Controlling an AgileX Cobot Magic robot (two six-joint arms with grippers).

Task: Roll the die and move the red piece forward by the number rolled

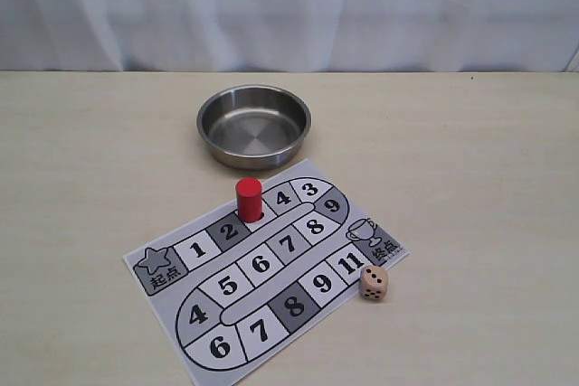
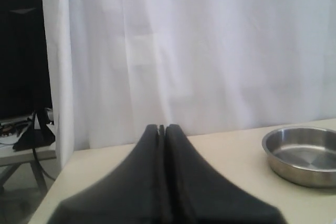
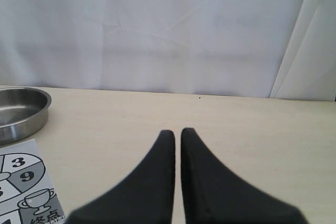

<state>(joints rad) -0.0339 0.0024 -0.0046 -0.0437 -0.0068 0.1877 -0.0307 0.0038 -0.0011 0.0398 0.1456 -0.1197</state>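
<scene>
Grey-and-white printed paper game board (image 1: 294, 306) flat on pale table (image 1: 470, 178). Small beige die (image 1: 374, 282) with black pips on table, just beside board's 11 square. Glossy red cylinder piece (image 1: 249, 199) upright on square between 2 and 4. Round steel bowl (image 1: 253, 126) beyond board. Left pincer (image 2: 161, 128) pressed closed, empty; right pincer (image 3: 177, 131) almost closed, slim gap, empty.
</scene>
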